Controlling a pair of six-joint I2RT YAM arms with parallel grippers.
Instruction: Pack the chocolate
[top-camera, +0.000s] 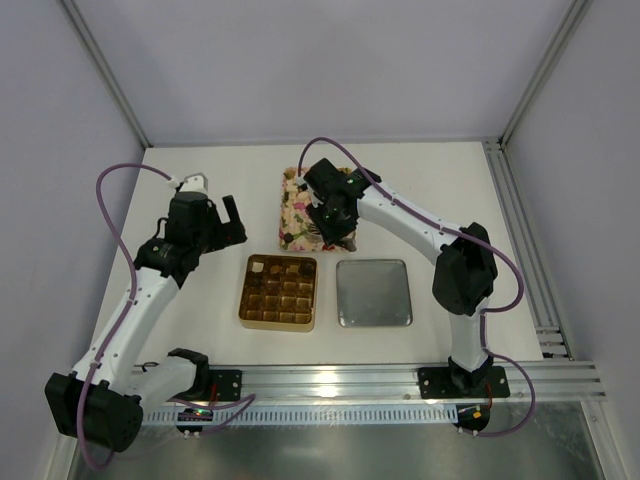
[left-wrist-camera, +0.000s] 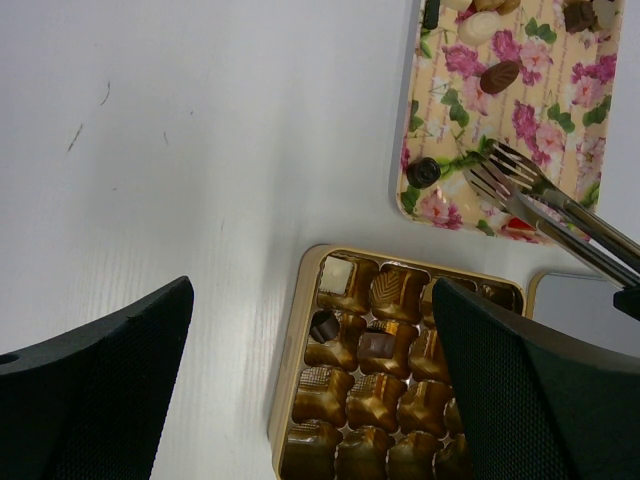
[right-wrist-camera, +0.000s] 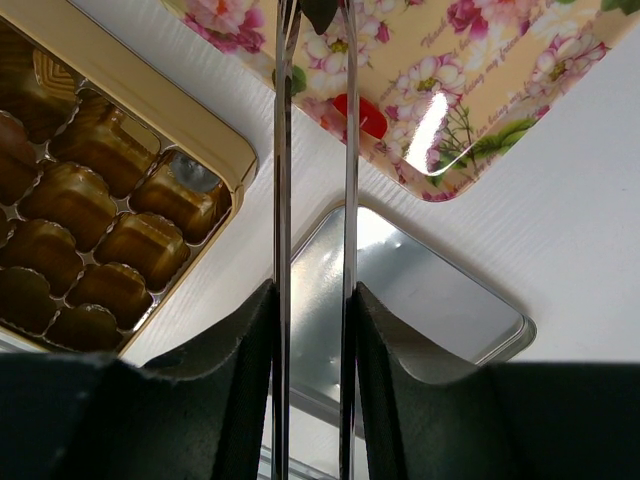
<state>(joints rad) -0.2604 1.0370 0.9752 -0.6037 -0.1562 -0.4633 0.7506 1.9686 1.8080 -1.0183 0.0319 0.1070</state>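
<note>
Packing looked barely begun: a few chocolate pieces sat in the box at lower centre, more lay on the tray upper right; my right tool clamped the tongs, my left tool gaped wide.

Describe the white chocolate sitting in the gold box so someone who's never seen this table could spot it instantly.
Find the square gold box in the middle of the table, left of the silver tray. In its far left corner cell sits the white chocolate. It is the only cream-white piece in the box; everything around it is brown or gold.
</note>
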